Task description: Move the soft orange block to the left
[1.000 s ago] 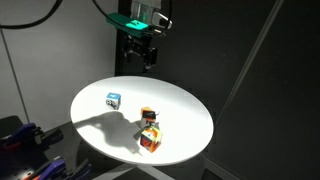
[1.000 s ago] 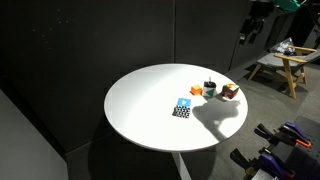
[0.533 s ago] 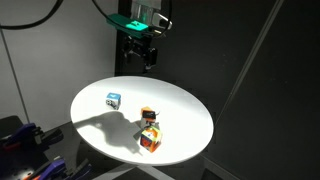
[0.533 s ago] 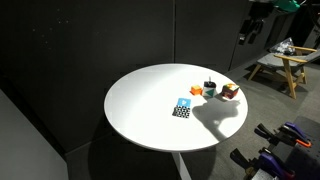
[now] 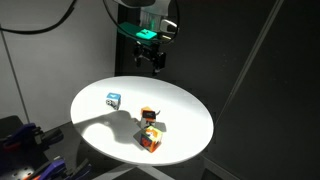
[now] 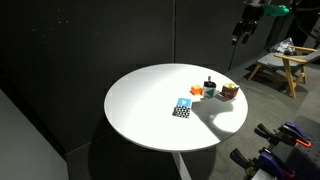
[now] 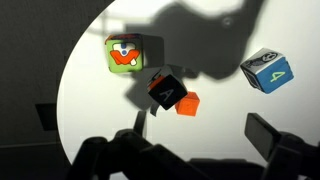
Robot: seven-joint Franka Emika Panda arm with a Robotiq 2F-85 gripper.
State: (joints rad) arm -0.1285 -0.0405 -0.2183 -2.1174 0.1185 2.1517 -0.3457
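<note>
The soft orange block (image 5: 151,139) is a small plain orange cube near the table's middle. It looks bright orange in the exterior view (image 6: 230,92), and in the wrist view (image 7: 124,54) it lies near the centre. My gripper (image 5: 153,62) hangs high above the far side of the round white table (image 5: 190,112). It is open and empty. It shows at the top right in the exterior view (image 6: 240,35), and its fingers (image 7: 160,132) frame the bottom of the wrist view.
A black-topped block stands right beside the soft orange block. A blue-and-white cube (image 5: 113,99) (image 6: 183,107) (image 7: 267,70) sits apart from both. A wooden armchair (image 6: 280,66) stands past the table.
My gripper has shifted sideways a little, still high above the table. The blocks have not moved.
</note>
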